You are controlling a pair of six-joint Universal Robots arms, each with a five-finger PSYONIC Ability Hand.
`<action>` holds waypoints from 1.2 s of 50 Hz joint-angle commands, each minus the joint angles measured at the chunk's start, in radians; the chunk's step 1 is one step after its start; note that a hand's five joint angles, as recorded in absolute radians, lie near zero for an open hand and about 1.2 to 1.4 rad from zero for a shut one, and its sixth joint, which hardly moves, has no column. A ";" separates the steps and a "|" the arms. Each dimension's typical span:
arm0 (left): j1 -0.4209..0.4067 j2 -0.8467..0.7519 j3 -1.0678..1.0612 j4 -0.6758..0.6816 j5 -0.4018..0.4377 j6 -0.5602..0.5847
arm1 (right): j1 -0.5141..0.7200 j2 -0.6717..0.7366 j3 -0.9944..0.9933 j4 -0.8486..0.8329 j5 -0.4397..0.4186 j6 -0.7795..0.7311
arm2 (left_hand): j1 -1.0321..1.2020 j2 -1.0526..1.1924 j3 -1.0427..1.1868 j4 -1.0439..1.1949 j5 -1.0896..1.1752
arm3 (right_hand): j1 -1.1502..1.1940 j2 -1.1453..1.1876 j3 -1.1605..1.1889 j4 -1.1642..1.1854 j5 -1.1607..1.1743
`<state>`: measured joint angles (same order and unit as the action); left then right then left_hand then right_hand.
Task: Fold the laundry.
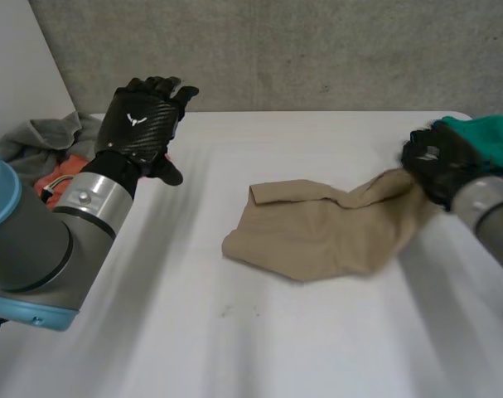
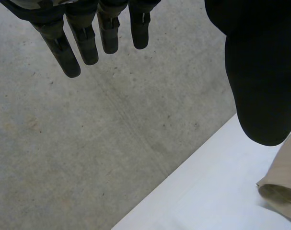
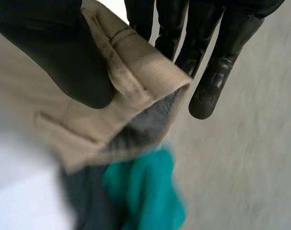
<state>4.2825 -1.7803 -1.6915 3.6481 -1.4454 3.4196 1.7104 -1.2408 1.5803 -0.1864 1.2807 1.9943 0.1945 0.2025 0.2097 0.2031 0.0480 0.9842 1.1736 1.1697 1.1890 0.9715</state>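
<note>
Roughly at the centre of the frame in the head view, a crumpled tan fabric garment [image 1: 317,228] lies on the flat white table [image 1: 234,332], with 1 end drawn out toward the right edge of the frame. That end is gripped by the black right hand [image 1: 433,162]. In the right wrist view its thumb [image 3: 54,52] lies over the garment's hemmed edge and pinches it against the straight fingers [image 3: 207,91] behind the cloth. A bunched teal cloth [image 1: 483,137] sits at the upper right of the frame, just beside that hand. At the upper left of the frame the black left hand [image 1: 139,120] is raised above the table, fingers straight and relaxed, grasping nothing, well apart from the garment. In the left wrist view a folded corner of the garment shows near the thumb tip, not touching it. A heap of grey and orange clothes [image 1: 44,149] lies at the left edge of the frame, behind the left arm.
</note>
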 commanded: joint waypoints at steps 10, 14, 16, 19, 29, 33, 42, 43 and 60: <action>0.003 0.004 0.053 0.010 -0.036 -0.002 | 0.422 0.409 -0.275 -0.108 -0.385 0.018 | -0.020 -0.028 -0.035 -0.029 -0.048 | 0.412 0.223 0.227 0.207 0.250; 0.002 -0.010 0.116 0.012 -0.081 -0.005 | 0.434 0.390 -0.270 -0.110 -0.370 0.194 | -0.020 -0.028 -0.035 -0.029 -0.048 | -0.614 -0.803 -0.799 -0.819 -0.776; -0.007 -0.048 0.189 0.012 -0.114 -0.006 | 0.433 0.357 -0.267 -0.110 -0.354 0.303 | -0.020 -0.028 -0.035 -0.029 -0.048 | -0.801 -0.991 -0.987 -1.006 -0.963; -0.021 -0.103 0.257 0.001 -0.130 -0.011 | 0.427 0.233 -0.253 -0.108 -0.250 0.604 | -0.020 -0.028 -0.035 -0.029 -0.048 | -0.810 -0.999 -0.995 -1.014 -0.971; -0.179 -0.398 0.590 -0.166 -0.119 -0.016 | 0.259 0.096 -0.235 0.017 0.051 1.075 | -0.020 -0.028 -0.035 -0.029 -0.048 | -0.810 -0.999 -0.995 -1.014 -0.971; -0.234 -0.517 0.711 -0.247 -0.057 -0.017 | 0.232 0.104 -0.252 0.122 0.141 1.060 | -0.020 -0.028 -0.035 -0.029 -0.048 | -0.810 -0.999 -0.995 -1.014 -0.971; -0.285 -0.694 0.843 -0.342 -0.021 -0.016 | 0.235 0.191 -0.269 0.162 0.169 0.971 | 0.010 0.002 -0.005 0.002 -0.018 | -0.810 -0.999 -0.995 -1.014 -0.971; -0.285 -0.703 0.848 -0.351 -0.029 -0.014 | 0.236 0.213 -0.276 0.163 0.161 0.968 | 0.022 0.014 0.007 0.013 -0.006 | -0.810 -0.999 -0.995 -1.014 -0.971; -0.271 -0.829 0.935 -0.525 -0.260 0.207 | 0.241 0.445 -0.427 0.232 0.103 0.888 | 0.031 0.023 0.016 0.022 0.003 | -0.810 -0.999 -0.995 -1.014 -0.971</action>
<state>4.0080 -2.5776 -0.7973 3.1352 -1.5962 3.4997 1.9533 -0.8584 1.1968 0.0450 1.3757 2.9286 0.1953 0.2025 0.2097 0.2032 0.0480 0.1852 0.2178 0.2109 0.2314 0.0638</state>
